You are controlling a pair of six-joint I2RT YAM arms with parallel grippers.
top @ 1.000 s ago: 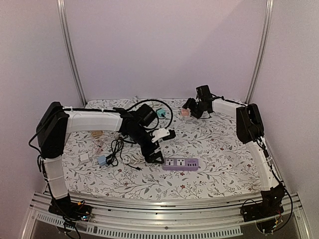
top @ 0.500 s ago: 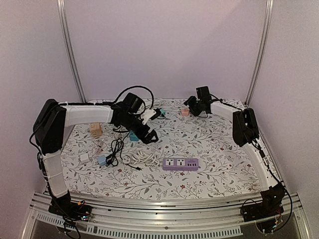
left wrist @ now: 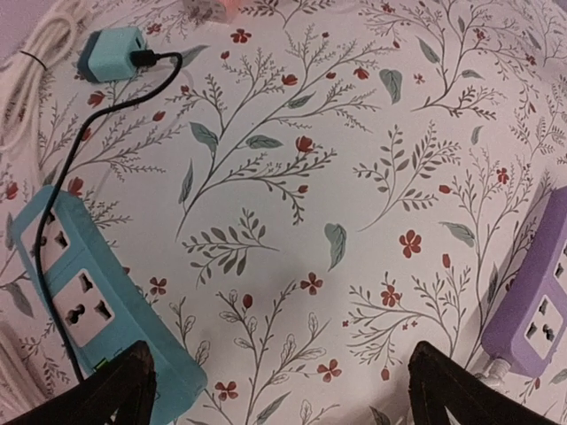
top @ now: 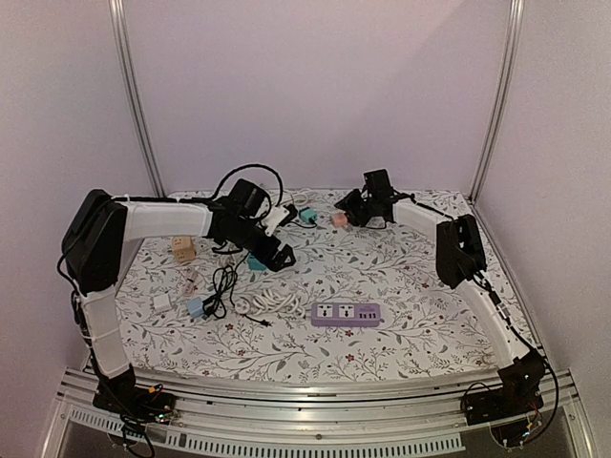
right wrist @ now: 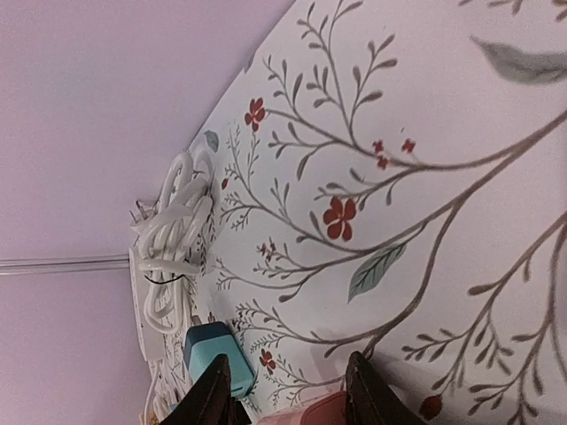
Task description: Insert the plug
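Observation:
A purple power strip lies at the front middle of the table; its end shows in the left wrist view. A small pink plug lies at the back. My right gripper hovers right by it, closing. In the right wrist view the pink plug shows at the bottom edge between the fingers of the right gripper. My left gripper is open and empty over a teal power strip; the left gripper frames bare cloth.
A teal charger with a black cable lies beside the pink plug, also in both wrist views. A white coiled cable lies left of the purple strip, another coil at the back edge. A blue adapter and a wooden cube lie left.
My left gripper has pulled back and left from beside the purple strip to over the teal strip. My right gripper has shifted left with the pink plug.

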